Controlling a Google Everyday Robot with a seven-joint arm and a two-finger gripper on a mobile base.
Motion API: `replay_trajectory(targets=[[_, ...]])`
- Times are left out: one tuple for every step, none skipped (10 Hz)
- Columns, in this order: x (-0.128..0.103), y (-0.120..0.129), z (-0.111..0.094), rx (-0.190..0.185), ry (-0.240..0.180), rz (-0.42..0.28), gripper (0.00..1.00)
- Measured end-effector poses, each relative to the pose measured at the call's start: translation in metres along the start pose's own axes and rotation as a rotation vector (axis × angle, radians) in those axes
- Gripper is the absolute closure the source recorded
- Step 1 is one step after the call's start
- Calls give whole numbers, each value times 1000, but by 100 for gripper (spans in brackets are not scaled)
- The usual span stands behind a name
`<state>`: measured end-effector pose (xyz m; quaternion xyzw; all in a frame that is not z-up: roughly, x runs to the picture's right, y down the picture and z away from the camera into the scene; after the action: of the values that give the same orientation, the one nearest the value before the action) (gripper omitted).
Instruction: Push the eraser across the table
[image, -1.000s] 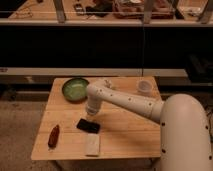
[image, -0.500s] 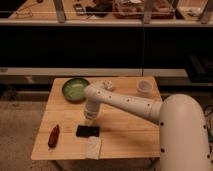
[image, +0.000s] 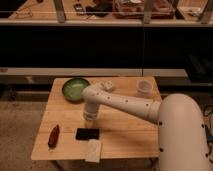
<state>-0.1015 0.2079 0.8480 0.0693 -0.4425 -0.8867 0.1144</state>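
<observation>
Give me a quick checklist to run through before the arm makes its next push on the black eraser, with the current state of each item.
1. Eraser lies flat on the table: ok.
2. Gripper is low and just behind the eraser's far edge: ok; actual contact: cannot tell.
3. Gripper fingers shut, holding nothing: ok.
4. Path toward the near edge: not ok, the pale block sits right in front of the eraser at the table edge.
5. Path to the left: not ok, the red object lies that way.
6. Green bowl, white blocks and white cup are at the far side, away from the eraser: ok.
</observation>
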Motion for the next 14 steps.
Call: replay_trajectory(targets=[[-1,-1,0,-2,-3,5,100],[-2,-1,0,-3,-5,8,100],[-2,-1,0,-3,-5,12,100],[-2,-2,1,-4,-4,14,100],[-2,-3,1,-3,-4,14,100],[-3,-4,1,-2,-5,13,100],[-4,-6,0,-2,-6,15,100],[-7,-7,-2,-9,-5,20,100],[-11,-8,-4,-19,-2,33,100],[-13,-8,-6,-26,1,45,100],[-16,-9,-7,-32,2,55,100],[-19,-12,-7,-34,0,61,100],[-21,-14,-6,-33,-4,60,100],[-21,-17,-5,-30,-7,55,100]])
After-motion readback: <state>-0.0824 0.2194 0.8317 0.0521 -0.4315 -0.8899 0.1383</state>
